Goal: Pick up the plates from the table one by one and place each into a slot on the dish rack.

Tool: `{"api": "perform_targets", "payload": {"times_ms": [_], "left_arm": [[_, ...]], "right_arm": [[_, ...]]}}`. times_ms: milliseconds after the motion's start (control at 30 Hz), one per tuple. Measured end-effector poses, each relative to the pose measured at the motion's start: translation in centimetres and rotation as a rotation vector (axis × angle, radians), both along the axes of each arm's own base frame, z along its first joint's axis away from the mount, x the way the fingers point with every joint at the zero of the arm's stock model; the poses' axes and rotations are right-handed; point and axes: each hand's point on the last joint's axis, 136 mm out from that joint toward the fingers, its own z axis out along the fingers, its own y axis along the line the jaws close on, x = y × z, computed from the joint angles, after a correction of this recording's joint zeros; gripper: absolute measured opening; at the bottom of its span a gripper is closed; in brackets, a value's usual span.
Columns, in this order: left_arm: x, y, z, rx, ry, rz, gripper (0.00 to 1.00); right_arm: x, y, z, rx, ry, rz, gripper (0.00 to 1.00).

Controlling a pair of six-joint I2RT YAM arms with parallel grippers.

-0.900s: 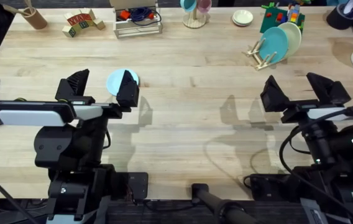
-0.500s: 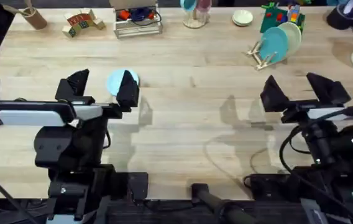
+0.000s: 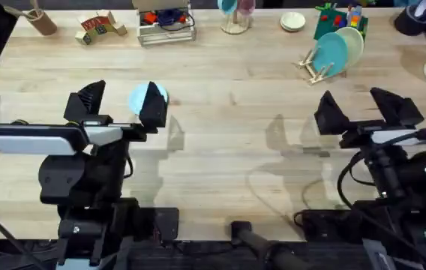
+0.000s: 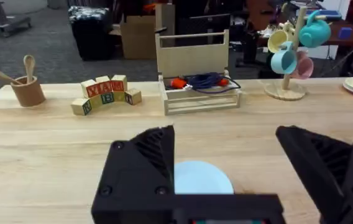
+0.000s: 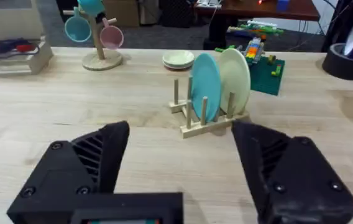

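One light blue plate (image 3: 147, 97) lies flat on the table (image 3: 228, 142), just ahead of my left claw (image 3: 120, 103). My left fingers are spread wide with nothing between them, and in my left wrist view the plate (image 4: 201, 178) shows in the gap between them, partly hidden behind one finger. Two more plates stand upright in the dish rack (image 3: 316, 67), well ahead of my right claw (image 3: 366, 105): a teal plate (image 3: 331, 52) in front and a pale cream plate (image 3: 352, 42) just behind it. In my right wrist view the rack (image 5: 209, 123) sits straight ahead, framed between my fingers, which are also wide apart and empty. Beyond my left claw, along the far edge of the table, are lettered wooden blocks (image 4: 105, 94), a wooden crate (image 4: 195, 81) holding cables, and a mug tree (image 4: 288, 53).
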Motion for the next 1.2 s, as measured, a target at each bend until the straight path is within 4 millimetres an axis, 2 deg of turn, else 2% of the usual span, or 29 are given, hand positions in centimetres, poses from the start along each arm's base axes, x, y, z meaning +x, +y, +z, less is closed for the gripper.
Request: {"api": "perform_targets", "payload": {"times_ms": [167,233,467,667,800,967,1200], "left_arm": [[-0.2,-0.2,0.2,0.0,0.017,-0.014,0.993],[-0.5,-0.3,1.3,0.0,0.018,-0.019,0.993],[-3.2,-0.3,9.2,0.002,-0.081,-0.019,0.993],[-6.1,0.1,14.7,0.0,-0.099,0.009,0.992],[-7.1,0.2,16.7,0.0,-0.006,0.013,0.993],[-7.5,0.3,18.8,-0.014,0.145,0.017,0.993],[-6.8,0.3,20.0,-0.037,0.407,0.024,0.993]], "right_arm": [[-0.2,0.0,0.2,0.0,0.013,0.0,0.993],[-0.4,0.0,1.2,0.0,0.01,0.0,0.993],[-3.0,0.0,7.4,-0.03,-0.015,0.002,0.993],[-5.5,0.0,12.5,-0.046,-0.019,0.0,0.993],[-6.2,0.0,14.6,-0.052,0.043,0.001,0.993],[-6.0,0.0,16.4,-0.051,0.143,0.004,0.994],[-5.6,0.0,18.4,-0.05,0.315,0.009,0.992]]}}
